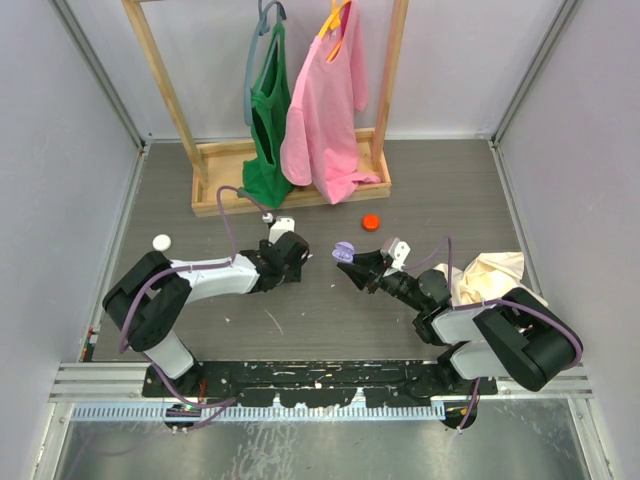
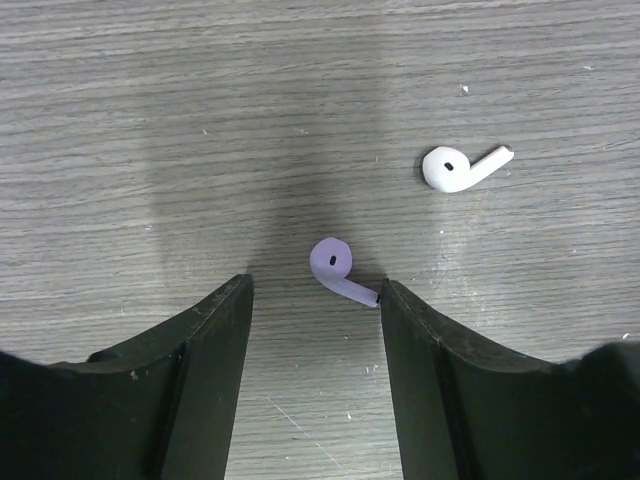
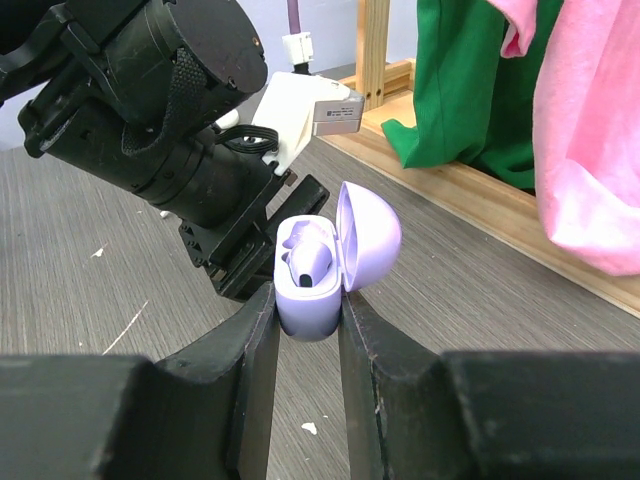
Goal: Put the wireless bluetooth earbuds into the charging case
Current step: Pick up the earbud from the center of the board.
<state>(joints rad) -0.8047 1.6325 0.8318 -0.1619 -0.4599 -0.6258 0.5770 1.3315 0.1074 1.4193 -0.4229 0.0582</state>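
A lavender earbud [image 2: 335,268] lies on the grey wood-grain table just ahead of my left gripper [image 2: 315,290], which is open; the earbud's stem tip touches the right fingertip [image 2: 392,300]. A paler, almost white earbud [image 2: 455,168] lies farther off to the right. My right gripper [image 3: 308,300] is shut on the lavender charging case [image 3: 312,280], held upright above the table with its lid open. In the top view the left gripper [image 1: 297,255] and the right gripper [image 1: 352,265] with the case [image 1: 344,251] face each other at mid-table. Of the earbuds, only the paler one shows there, in part.
A wooden clothes rack [image 1: 290,185] with a green top [image 1: 267,130] and a pink shirt [image 1: 325,110] stands at the back. A red cap [image 1: 371,221] and a white cap [image 1: 161,241] lie on the table. A cream cloth [image 1: 490,272] lies at the right. The left arm [image 3: 170,110] looms beyond the case.
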